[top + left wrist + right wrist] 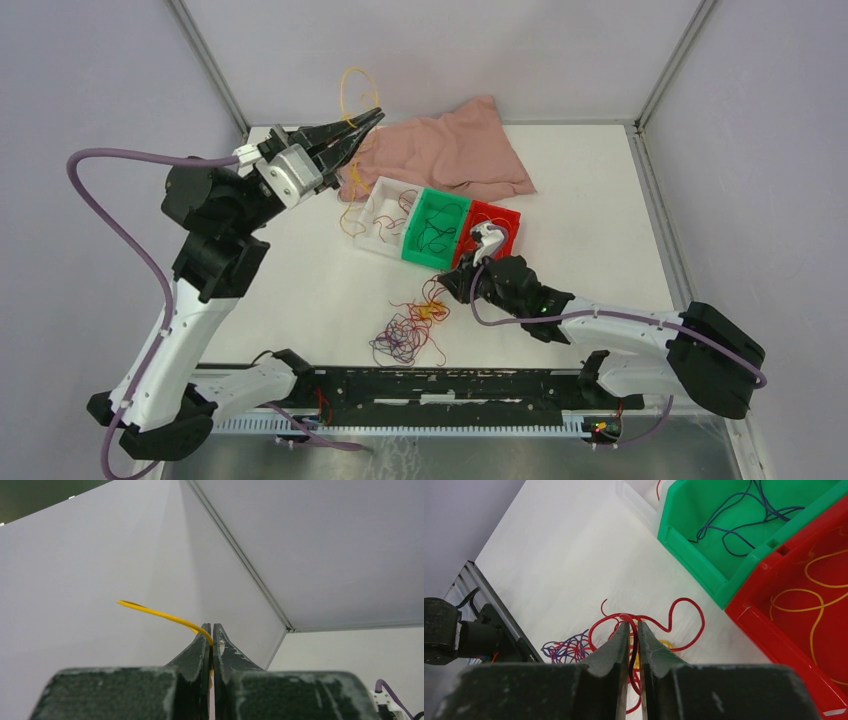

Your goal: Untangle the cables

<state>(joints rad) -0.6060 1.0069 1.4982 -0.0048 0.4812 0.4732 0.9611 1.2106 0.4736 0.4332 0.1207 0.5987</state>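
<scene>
Cables [408,335] before bins [425,256] (cloth [460,150] behind)

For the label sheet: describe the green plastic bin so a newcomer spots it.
On the white table, in front of the crumpled pink cloth, the green plastic bin stands mid-row between a white plastic bin and a red plastic bin. Of the three, only it holds dark blue cables.

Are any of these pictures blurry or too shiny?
Left wrist view: sharp, the thin yellow cable clear against plain grey walls. Right wrist view: crisp and evenly lit, with the green plastic bin, red plastic bin and thin red cable at the jaws. Top view: soft light, faint shadows on the white table, no glare.
</scene>
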